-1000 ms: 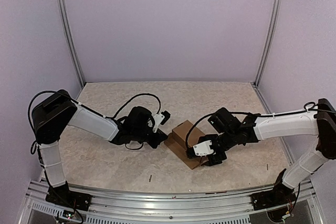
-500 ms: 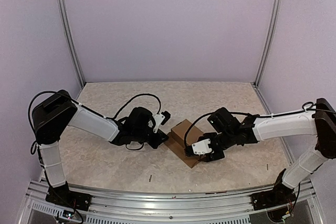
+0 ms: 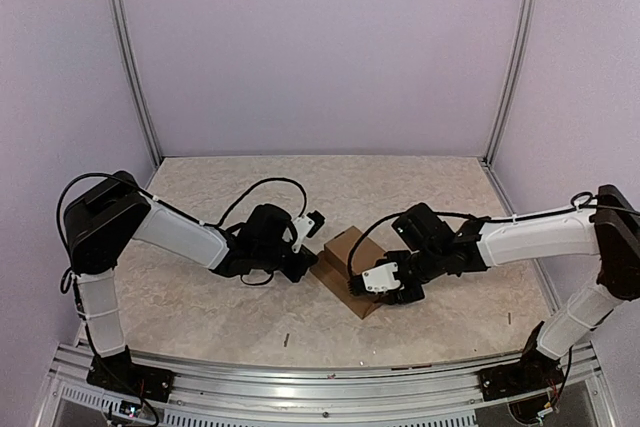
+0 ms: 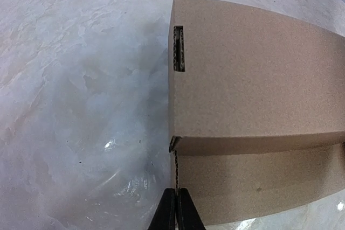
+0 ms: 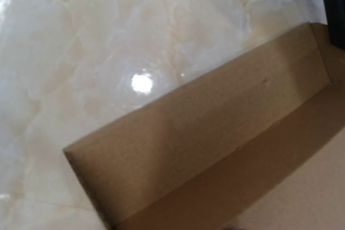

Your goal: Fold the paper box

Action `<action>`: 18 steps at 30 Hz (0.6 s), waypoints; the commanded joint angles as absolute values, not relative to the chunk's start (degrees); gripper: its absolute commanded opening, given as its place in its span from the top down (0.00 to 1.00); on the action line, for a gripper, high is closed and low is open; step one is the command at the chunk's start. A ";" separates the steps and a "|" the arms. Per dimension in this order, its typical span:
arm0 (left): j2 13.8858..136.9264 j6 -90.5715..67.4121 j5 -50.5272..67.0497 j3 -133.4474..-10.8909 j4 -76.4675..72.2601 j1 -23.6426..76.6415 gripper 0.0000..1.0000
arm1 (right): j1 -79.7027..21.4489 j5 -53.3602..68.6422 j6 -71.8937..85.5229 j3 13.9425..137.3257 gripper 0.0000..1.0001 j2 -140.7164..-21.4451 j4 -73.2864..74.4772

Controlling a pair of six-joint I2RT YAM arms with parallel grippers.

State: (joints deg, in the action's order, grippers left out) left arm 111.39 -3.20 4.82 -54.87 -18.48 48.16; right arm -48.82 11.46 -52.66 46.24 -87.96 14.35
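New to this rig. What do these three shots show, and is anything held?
Two robot arms, each with a two-finger gripper, bolted to a marbled table. The wide shot is from a fixed camera above and behind them; the other two are cameras on each wrist. One brown paper box, part folded, lies between them. The left gripper is shut at the box's edge; whether it pinches cardboard is unclear. The right gripper is over the box's near end; its jaws cannot be made out.
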 commanded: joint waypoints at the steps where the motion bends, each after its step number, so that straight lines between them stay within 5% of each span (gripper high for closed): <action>1: 111.91 -2.55 5.68 -55.28 -18.47 48.47 0.97 | -48.46 10.22 -51.30 45.80 0.54 -91.55 19.25; 10: 111.58 -1.96 5.45 -55.11 -18.46 48.33 0.97 | -48.51 10.33 -49.32 47.51 0.46 -92.78 19.94; 18: 111.20 -1.52 5.69 -55.02 -18.22 48.25 0.97 | -48.45 8.33 -47.43 48.58 0.49 -92.66 18.83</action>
State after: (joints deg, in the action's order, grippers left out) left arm 111.39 -2.31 3.16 -54.87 -18.57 47.77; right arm -48.82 11.09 -49.60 48.86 -90.00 15.64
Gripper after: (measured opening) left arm 0.032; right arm 0.513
